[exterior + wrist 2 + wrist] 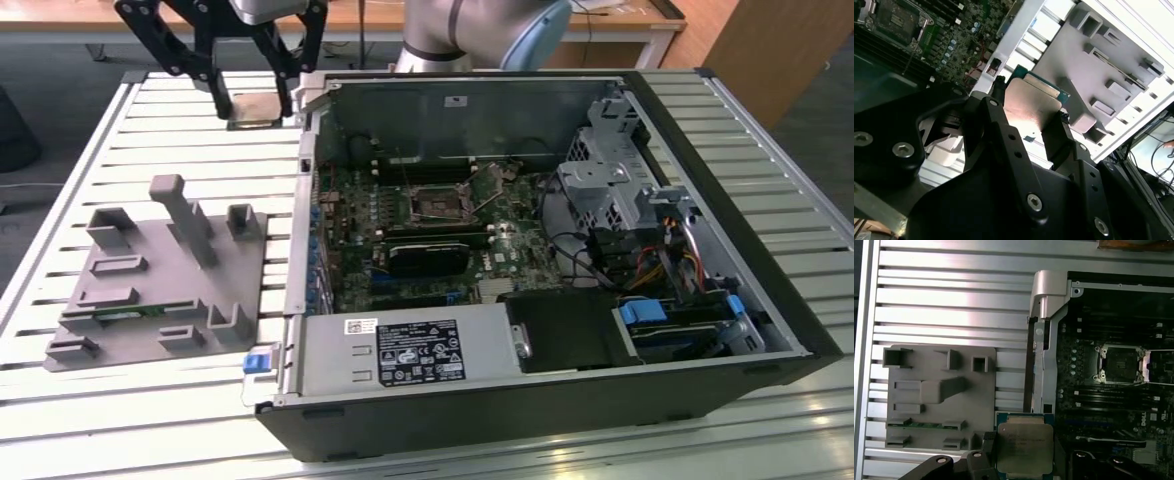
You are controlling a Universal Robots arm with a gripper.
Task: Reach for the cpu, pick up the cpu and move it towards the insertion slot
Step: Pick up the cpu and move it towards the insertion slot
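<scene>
The claw (252,100) pinches the cpu (252,111) by its edges at the upper left of the exterior view, lifted over the ribbed metal counter (160,130). So the pick looks done, while the insertion slot (437,201) (a dark square in a silvery frame) sits mid-frame inside the open case, well apart.

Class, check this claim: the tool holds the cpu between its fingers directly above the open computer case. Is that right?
Not quite. The tool does hold the cpu between its fingers, but outside the computer case, over the slatted table beside the case wall, as the exterior view shows.
</scene>
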